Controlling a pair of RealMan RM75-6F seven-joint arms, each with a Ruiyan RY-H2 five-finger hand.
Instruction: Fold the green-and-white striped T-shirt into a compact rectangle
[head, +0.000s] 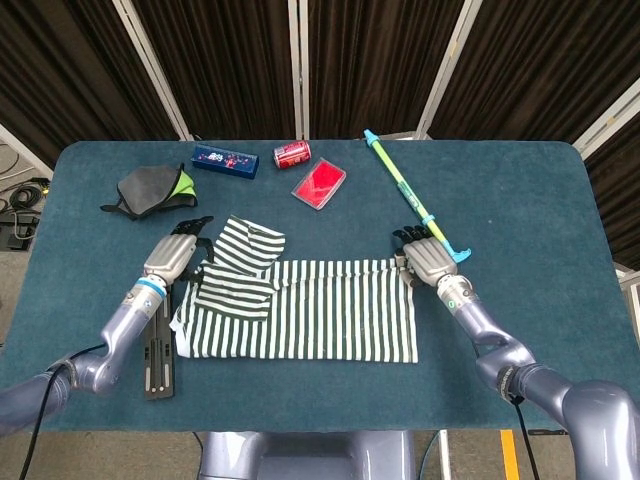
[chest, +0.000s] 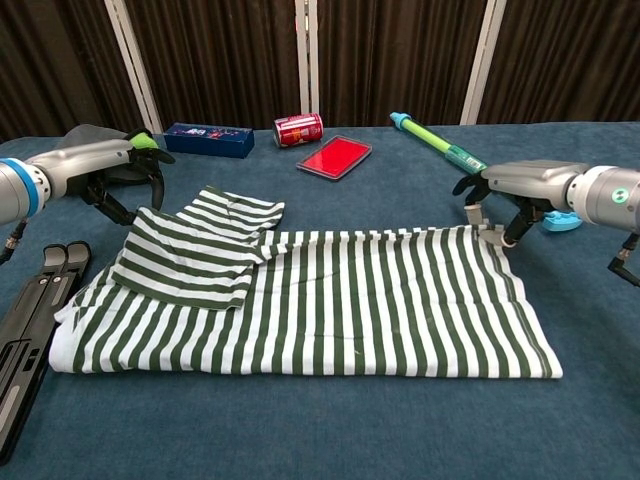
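The green-and-white striped T-shirt (head: 310, 320) (chest: 340, 300) lies flat in the middle of the table, folded into a wide band. One sleeve (head: 235, 290) (chest: 190, 255) is folded over its left part. My left hand (head: 172, 256) (chest: 95, 165) grips the shirt's far left corner, fingers curled down onto the cloth. At the far right corner my right hand (head: 426, 262) (chest: 525, 183) pinches the shirt's edge. Both hands sit low over the table.
A black folded stand (head: 155, 350) (chest: 20, 330) lies just left of the shirt. Along the far side are a grey-green pouch (head: 150, 190) (chest: 115, 140), blue box (head: 225, 160) (chest: 208, 138), red can (head: 292, 153) (chest: 298, 129), red card (head: 319, 184) (chest: 334, 156) and green stick (head: 410, 195) (chest: 440, 145).
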